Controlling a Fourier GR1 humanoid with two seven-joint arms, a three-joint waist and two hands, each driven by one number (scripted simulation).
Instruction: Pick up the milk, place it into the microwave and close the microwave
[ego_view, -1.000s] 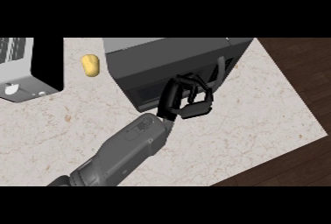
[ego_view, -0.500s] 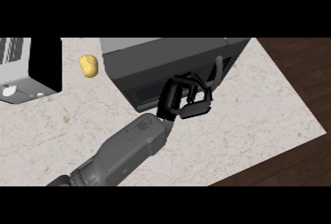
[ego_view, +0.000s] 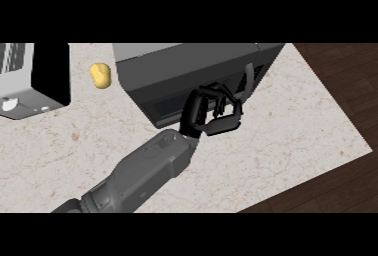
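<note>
- The counter under my arm is pale beige stone with faint brown veining, and its corner runs off at the view's right.
- Beyond that edge lies a dark brown wooden plank floor, at the right and along the lower right.
- The dark grey box-shaped microwave stands on the counter at the top centre, its front face turned toward me.
- My black left hand is against that front face, on the end of my grey forearm, which comes up from the lower left. The fingers are curled in, the thumb below them, and I see nothing held between them.
- The milk shows nowhere; whether it sits inside the microwave I cannot tell.
- A small yellow oval object lies on the counter just left of the microwave.
- A white and black boxy appliance stands at the upper left edge.
- I can read no writing, brand or label on anything.
</note>
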